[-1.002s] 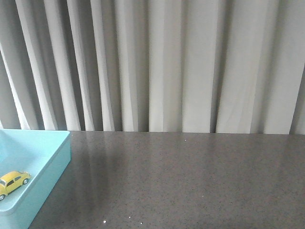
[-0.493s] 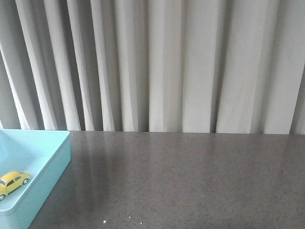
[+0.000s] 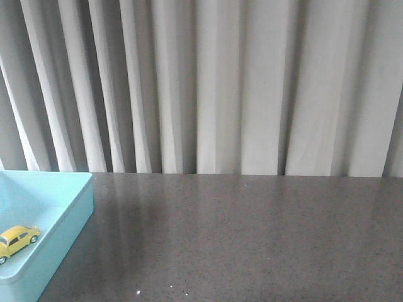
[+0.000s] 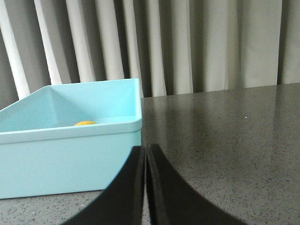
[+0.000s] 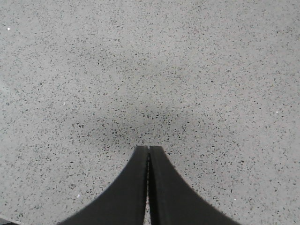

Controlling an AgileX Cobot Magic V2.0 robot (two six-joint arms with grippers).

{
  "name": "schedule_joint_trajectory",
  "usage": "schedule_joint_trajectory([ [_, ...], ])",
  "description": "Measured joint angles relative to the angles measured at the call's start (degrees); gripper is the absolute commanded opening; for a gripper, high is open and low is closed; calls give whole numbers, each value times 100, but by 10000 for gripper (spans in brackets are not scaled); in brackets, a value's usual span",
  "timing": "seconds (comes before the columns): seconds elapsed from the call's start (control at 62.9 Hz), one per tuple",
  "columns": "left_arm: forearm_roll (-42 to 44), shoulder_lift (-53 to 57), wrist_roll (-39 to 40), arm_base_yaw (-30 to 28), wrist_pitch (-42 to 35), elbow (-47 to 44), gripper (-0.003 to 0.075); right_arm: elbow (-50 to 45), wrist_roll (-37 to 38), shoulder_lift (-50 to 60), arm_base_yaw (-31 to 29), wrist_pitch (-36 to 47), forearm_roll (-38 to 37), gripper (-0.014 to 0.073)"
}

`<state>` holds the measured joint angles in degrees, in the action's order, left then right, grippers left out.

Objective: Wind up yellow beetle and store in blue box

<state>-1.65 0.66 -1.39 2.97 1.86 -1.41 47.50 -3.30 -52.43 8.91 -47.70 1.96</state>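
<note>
With the beetle [image 3: 17, 240] lying in the box [image 3: 69, 207] at left, both grippers, fingers pressed together, should simply keep clear.

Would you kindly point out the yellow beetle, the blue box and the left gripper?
yellow beetle [image 3: 17, 239], front view, on its side door.
blue box [image 4: 70, 164], left wrist view, on its near outer wall.
left gripper [image 4: 146, 151], left wrist view, at its closed fingertips.

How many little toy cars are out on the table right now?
1. The yellow beetle sits inside the blue box at the table's left edge. The box runs out of view, so more could be hidden.
</note>
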Motion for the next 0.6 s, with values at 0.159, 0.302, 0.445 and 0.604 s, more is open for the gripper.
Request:
schedule_joint_trajectory([
  [0.159,0,0,13,0,5,0,-6,-269,-20,310,-64,252,-82,-7],
  [0.302,0,0,13,0,5,0,-6,-1190,-20,1335,-530,1067,-29,-7],
  [0.445,0,0,18,0,5,0,-6,-2385,-20,2762,-1037,2155,196,-7],
  [0.604,0,0,18,0,5,0,-6,-3604,-15,4132,-1229,3182,308,-5],
])
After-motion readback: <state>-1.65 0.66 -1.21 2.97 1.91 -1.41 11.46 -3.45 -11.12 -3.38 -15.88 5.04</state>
